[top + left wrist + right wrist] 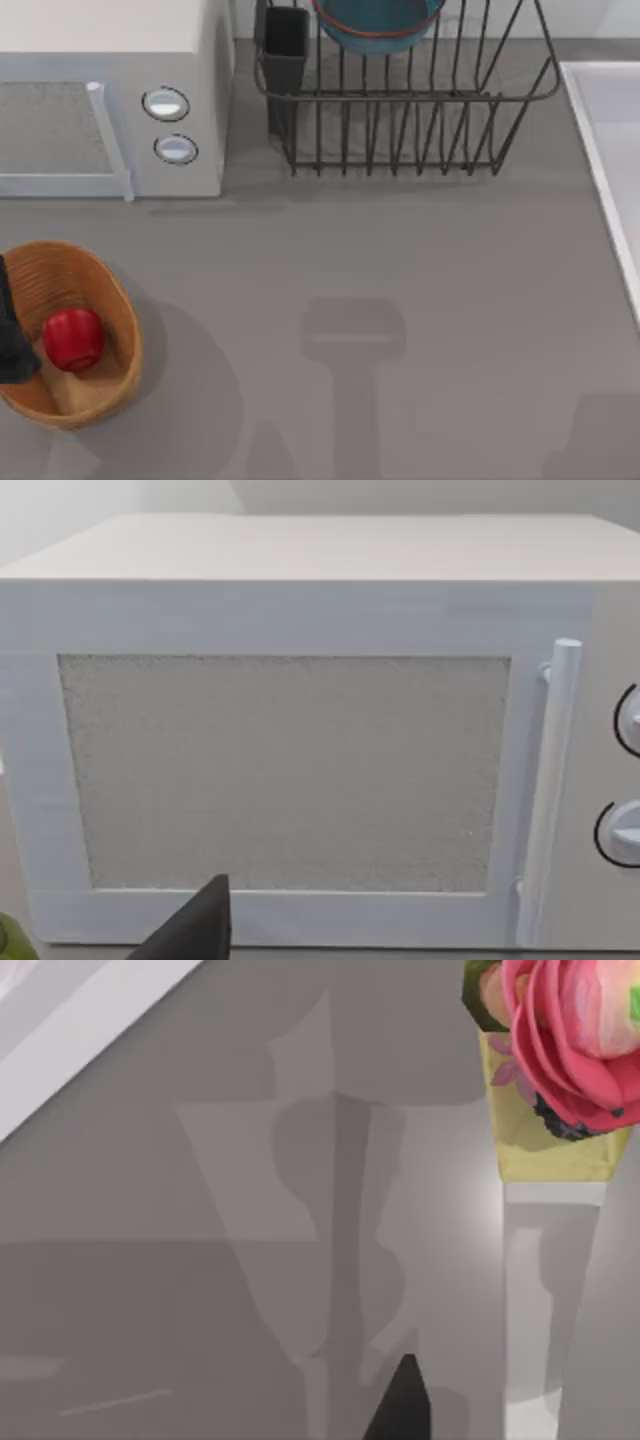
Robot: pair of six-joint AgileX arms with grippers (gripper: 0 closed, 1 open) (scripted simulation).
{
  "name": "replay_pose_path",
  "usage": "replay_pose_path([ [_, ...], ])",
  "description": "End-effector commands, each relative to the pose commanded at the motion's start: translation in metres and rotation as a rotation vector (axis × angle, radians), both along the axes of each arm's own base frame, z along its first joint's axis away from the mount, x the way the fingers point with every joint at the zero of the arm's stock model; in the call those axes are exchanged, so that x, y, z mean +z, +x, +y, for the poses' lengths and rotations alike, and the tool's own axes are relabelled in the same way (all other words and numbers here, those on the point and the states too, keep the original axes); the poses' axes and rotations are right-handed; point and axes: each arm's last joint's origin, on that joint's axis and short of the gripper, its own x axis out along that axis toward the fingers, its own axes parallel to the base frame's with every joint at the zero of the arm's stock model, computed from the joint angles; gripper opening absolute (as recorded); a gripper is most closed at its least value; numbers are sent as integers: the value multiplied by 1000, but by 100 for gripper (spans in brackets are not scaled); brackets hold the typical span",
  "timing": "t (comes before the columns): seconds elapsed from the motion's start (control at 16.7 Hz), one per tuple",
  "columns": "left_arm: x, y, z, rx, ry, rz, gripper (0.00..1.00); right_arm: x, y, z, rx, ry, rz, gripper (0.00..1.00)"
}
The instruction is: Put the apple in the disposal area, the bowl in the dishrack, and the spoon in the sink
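Red apple (73, 338) sitting inside wicker disposal area (118, 300), top view's left. Teal bowl (378, 25) resting in dishrack (420, 120). Left claw (14, 335) hovering beside basket; cannot tell spread or pressed together. Sink (608, 160) waiting at right. Risk: claw clipping basket rim on retreat, tipping apple out.

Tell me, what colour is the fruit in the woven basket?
Glossy red: the apple lies in the orange-tan basket, best seen from the top view.
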Motion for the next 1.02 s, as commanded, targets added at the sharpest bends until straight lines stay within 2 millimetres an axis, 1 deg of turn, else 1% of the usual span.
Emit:
replay_pose_path([
  [0.12, 0, 0, 0, 0, 0, 0, 100, 15, -3, 1, 0, 0, 1, 0],
  [0.24, 0, 0, 0, 0, 0, 0, 100, 23, -4, 2, 0, 0, 0, 0],
  [0.6, 0, 0, 0, 0, 0, 0, 100, 22, -2, 2, -2, 4, 8, 0],
  [0.66, 0, 0, 0, 0, 0, 0, 100, 23, 2, 0, -4, 8, 16, 0],
  [0.78, 0, 0, 0, 0, 0, 0, 100, 27, 17, -4, -11, 18, 39, 0],
  [0.9, 0, 0, 0, 0, 0, 0, 100, 34, 41, -10, -19, 27, 62, 0],
  [1.02, 0, 0, 0, 0, 0, 0, 100, 42, 72, -18, -27, 31, 77, 0],
])
